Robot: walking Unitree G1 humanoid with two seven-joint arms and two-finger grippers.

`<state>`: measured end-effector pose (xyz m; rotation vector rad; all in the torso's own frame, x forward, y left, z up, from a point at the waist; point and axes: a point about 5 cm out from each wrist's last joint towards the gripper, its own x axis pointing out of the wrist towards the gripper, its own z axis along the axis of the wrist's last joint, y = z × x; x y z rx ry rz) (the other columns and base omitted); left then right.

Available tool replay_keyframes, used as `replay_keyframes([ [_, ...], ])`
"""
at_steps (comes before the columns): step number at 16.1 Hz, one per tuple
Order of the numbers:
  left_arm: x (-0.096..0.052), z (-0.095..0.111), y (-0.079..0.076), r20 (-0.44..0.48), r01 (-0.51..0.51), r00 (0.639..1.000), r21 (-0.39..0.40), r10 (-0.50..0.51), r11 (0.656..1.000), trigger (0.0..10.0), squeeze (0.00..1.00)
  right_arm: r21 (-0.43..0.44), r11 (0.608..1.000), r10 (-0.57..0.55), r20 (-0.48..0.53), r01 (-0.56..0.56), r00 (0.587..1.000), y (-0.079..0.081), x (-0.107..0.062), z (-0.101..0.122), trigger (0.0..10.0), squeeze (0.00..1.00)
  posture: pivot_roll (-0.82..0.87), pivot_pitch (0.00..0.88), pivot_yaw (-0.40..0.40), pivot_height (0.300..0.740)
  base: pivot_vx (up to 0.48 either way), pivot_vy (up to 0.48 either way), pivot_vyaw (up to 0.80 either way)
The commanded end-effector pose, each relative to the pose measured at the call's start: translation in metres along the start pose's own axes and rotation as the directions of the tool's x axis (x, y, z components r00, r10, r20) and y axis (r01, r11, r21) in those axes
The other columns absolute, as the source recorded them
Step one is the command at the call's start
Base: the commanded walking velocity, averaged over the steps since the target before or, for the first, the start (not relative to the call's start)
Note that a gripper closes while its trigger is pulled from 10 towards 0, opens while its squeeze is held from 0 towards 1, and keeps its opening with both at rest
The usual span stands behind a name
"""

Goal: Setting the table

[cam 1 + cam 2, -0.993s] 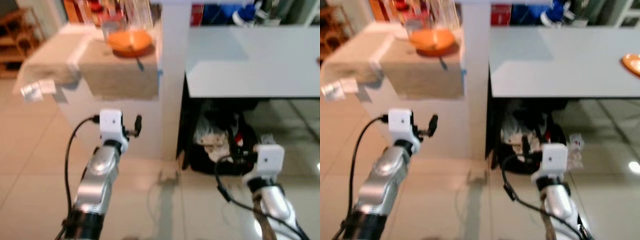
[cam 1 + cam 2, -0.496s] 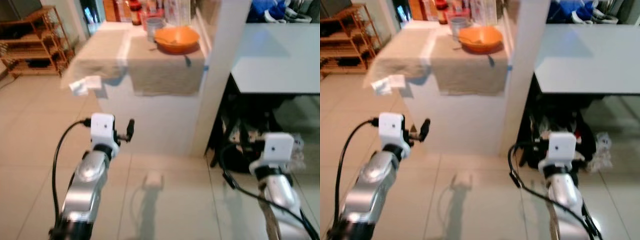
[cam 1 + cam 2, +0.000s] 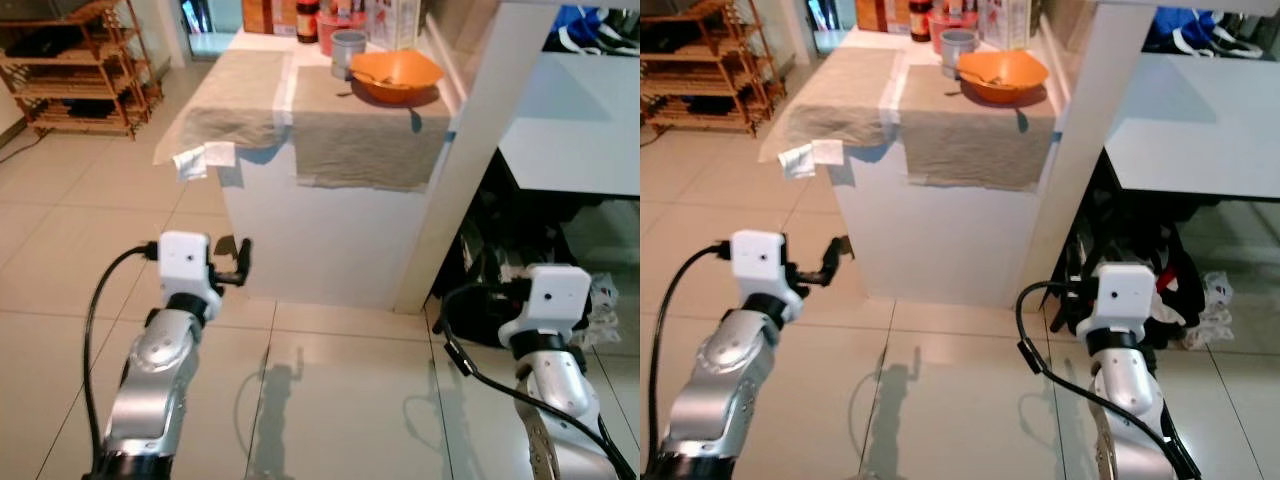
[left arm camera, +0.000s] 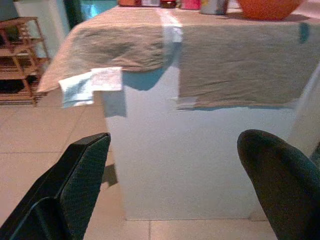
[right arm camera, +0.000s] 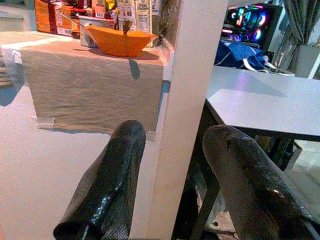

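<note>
Bowl (image 3: 396, 75), orange, sits on cloth-draped counter (image 3: 330, 190); both claws empty.

tiled floor (image 3: 330, 400) | wooden shelf rack (image 3: 75, 60) | white pillar (image 3: 470, 160)

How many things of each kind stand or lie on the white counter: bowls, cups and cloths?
Orange bowl: 1
Grey cup: 1
Beige cloths: 2
Total: 4, not counting the blurred packages at the back.
</note>
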<state>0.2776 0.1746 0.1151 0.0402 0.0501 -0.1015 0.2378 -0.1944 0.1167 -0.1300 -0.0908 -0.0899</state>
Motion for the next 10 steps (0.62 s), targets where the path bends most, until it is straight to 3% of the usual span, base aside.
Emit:
replay_keyframes([
  [1, 0.0017, 0.0064, -0.0018, 0.025, 0.014, 1.000, -0.006, -0.014, 1.000, 10.0, 0.00, 0.002, 1.000, -0.001, -0.015, 0.001, 1.000, 0.0025, -0.0029, -0.0020, 10.0, 0.00, -0.04, 0.000, 0.024, 0.740, 0.000, 0.000, 0.00],
  [10, 0.0037, 0.0071, -0.0028, 0.028, 0.014, 1.000, -0.011, -0.014, 1.000, 10.0, 0.00, 0.014, 1.000, 0.011, -0.025, -0.011, 1.000, 0.0056, -0.0043, -0.0035, 10.0, 0.00, -0.04, 0.000, 0.022, 0.740, 0.000, 0.000, 0.00],
])
